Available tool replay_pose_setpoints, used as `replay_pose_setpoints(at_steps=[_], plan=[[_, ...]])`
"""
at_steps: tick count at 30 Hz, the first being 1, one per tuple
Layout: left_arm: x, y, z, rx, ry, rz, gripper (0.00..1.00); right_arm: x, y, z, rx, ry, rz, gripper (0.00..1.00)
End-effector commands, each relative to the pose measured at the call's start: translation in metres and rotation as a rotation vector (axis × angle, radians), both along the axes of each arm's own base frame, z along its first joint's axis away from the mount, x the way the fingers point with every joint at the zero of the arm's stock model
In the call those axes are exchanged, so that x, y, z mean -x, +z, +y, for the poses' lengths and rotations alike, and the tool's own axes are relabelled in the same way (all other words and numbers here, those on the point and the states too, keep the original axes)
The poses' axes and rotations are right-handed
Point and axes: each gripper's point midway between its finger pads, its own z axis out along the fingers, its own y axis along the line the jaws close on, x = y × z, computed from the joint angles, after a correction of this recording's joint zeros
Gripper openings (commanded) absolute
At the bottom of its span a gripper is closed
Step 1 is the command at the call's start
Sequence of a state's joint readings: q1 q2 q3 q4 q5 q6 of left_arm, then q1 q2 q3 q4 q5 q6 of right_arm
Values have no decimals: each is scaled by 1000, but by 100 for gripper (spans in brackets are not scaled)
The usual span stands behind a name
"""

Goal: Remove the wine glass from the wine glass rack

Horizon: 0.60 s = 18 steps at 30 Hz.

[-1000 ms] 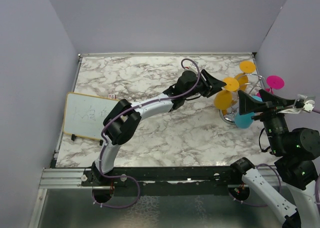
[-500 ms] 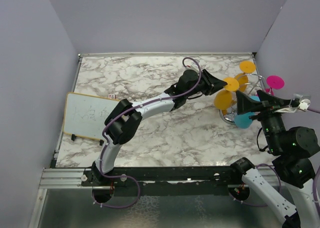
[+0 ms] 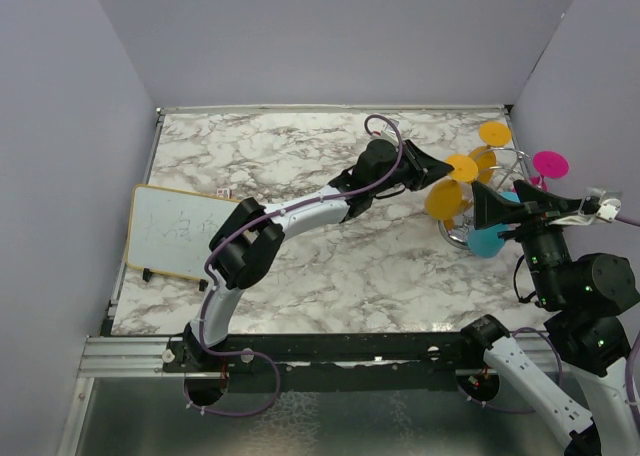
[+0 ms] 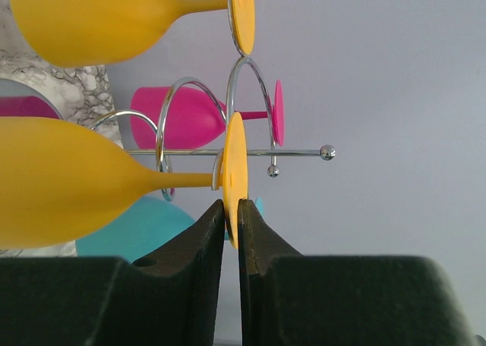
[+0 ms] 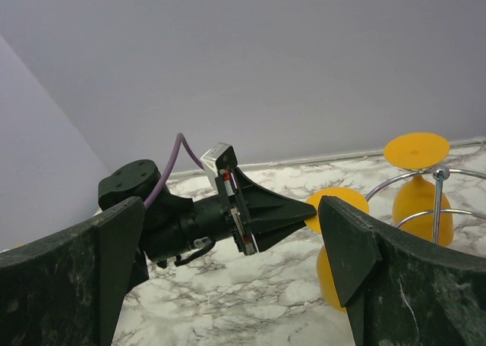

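The silver wine glass rack (image 3: 515,154) stands at the table's right edge, holding two yellow glasses, a pink glass (image 3: 549,163) and a teal glass (image 3: 487,240). My left gripper (image 3: 447,172) is shut on the disc foot of the nearer yellow wine glass (image 3: 443,201). In the left wrist view the jaws pinch that foot (image 4: 232,171), whose stem still rests in the rack's wire arm (image 4: 250,152). My right gripper (image 3: 500,208) is wide open and empty beside the rack. In the right wrist view it (image 5: 235,270) frames the left gripper (image 5: 307,209).
A small whiteboard (image 3: 178,232) lies at the table's left edge. The second yellow glass (image 3: 494,133) hangs at the rack's far side. Grey walls enclose the marble table (image 3: 300,166) at the back and on both sides.
My right gripper has shifted slightly left toward the rack. The held yellow glass is still in the rack.
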<state>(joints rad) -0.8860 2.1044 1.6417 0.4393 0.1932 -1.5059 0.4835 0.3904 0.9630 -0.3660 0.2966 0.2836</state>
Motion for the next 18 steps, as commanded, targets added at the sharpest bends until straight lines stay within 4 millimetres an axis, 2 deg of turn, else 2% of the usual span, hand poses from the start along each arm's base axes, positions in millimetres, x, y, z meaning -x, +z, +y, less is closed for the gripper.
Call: replay_pose_setpoints(at_steps=[1, 12, 18], plan=[[6, 33, 5, 54, 11, -32, 14, 1, 4, -2, -21, -6, -13, 100], [10, 45, 8, 75, 11, -34, 7, 2, 6, -1, -25, -2, -11, 100], [12, 56, 14, 85, 17, -46, 6, 3, 9, 0, -25, 6, -16, 100]])
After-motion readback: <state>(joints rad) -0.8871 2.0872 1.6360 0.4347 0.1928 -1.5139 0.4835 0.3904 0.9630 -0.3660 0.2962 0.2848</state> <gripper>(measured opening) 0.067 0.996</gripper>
